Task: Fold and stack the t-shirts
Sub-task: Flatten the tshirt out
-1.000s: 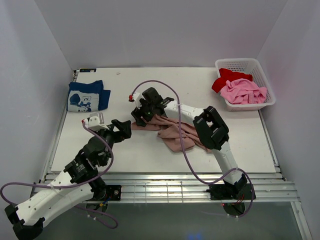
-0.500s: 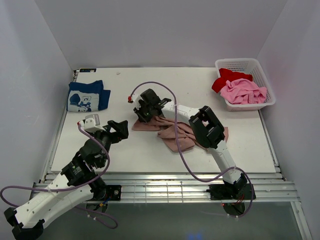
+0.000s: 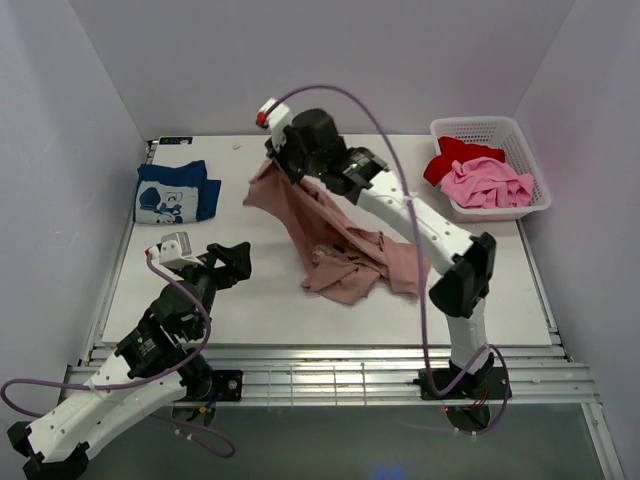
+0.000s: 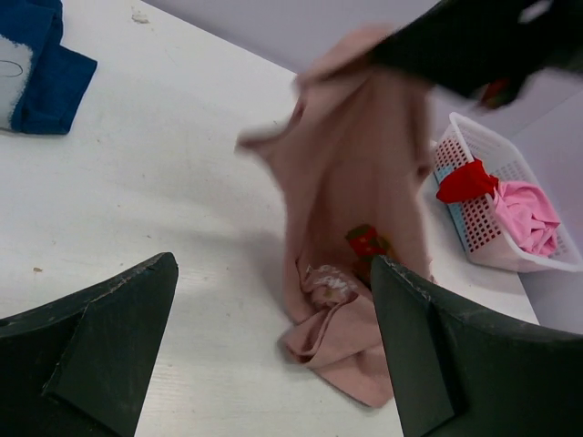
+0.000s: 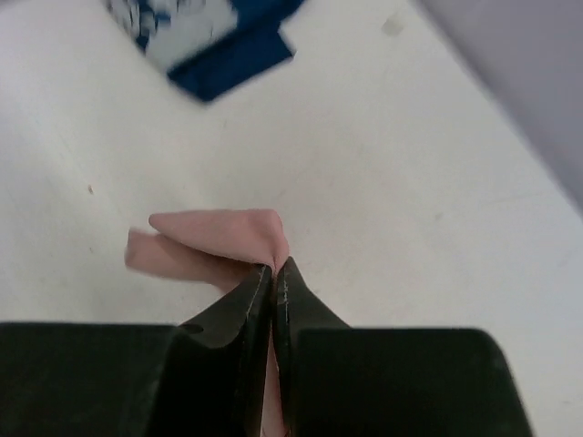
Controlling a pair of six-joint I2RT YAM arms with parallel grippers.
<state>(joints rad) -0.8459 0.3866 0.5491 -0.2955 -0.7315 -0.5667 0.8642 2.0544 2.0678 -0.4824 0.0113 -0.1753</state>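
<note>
Right pincer [image 5: 274, 269] now lifted high, pinched on edge of pink-tan t-shirt [image 3: 330, 232] (left pincer [image 3: 236, 262] spread, also high), bare table [image 3: 500, 240] around

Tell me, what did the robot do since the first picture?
The right pincer shut on the pink-tan t-shirt and pulled one end up and toward the back of the table; the rest still lies on it. The left pincer barely shifted and stayed open and empty. The navy t-shirt and the basket with the red t-shirt and bright pink t-shirt stayed put.
</note>
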